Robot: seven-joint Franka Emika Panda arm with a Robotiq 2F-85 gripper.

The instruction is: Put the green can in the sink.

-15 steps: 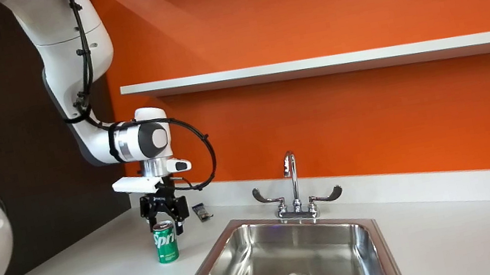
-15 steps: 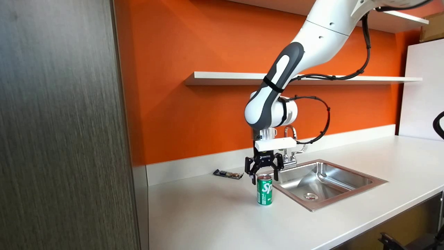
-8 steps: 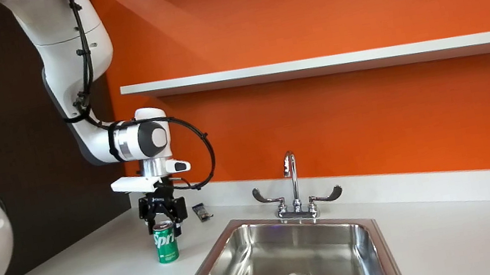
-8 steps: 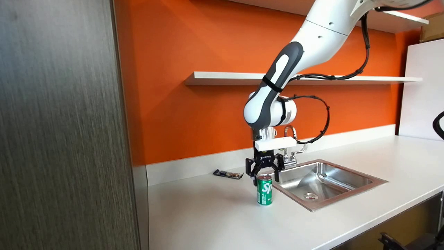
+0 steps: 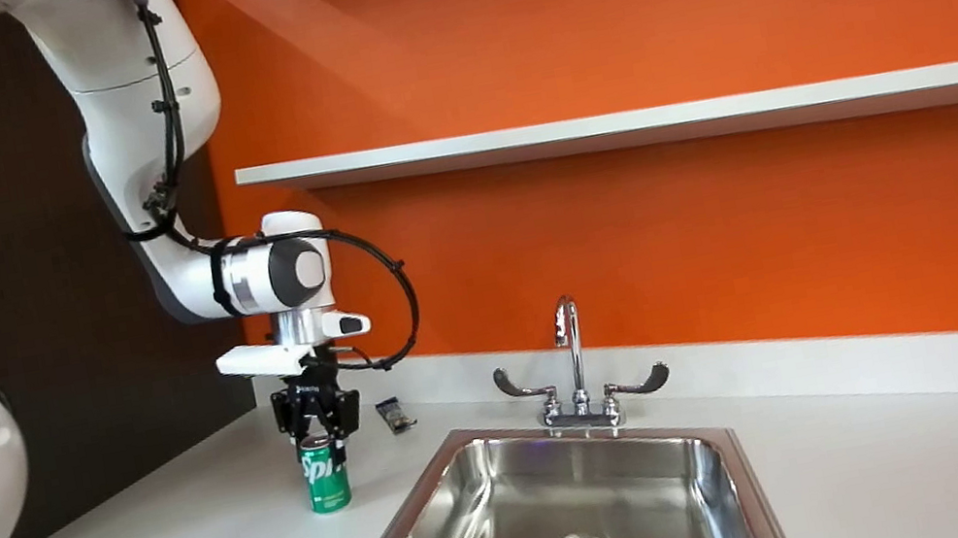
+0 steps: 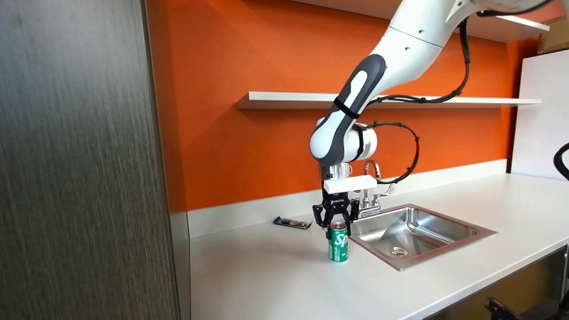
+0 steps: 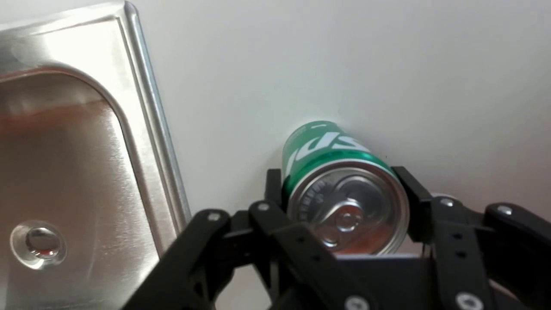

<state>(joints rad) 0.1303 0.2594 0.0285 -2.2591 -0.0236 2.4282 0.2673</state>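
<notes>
The green can (image 5: 328,491) stands upright at counter height beside the sink (image 5: 640,509). My gripper (image 7: 342,189) points down over the can, one black finger on each side of its top. In the wrist view the fingers (image 7: 273,183) press against the can's sides just under the silvery lid, so the jaws are shut on it. Both exterior views also show the fingers around the can's upper part. The part of the lid nearest the wrist is hidden behind the gripper. In the wrist view the sink's rim (image 7: 141,133) runs along the left, a short gap from the can.
A chrome faucet (image 5: 576,360) with two handles rises at the sink's back edge. Behind the gripper, near the wall, lies a small dark snack wrapper (image 6: 292,222). A white shelf (image 5: 660,121) crosses the orange wall above. A dark panel (image 6: 80,160) borders the counter's end.
The gripper's fingers, apart before, have come together onto the green can. The can has shifted and turned very slightly. The arm has moved only a little.
</notes>
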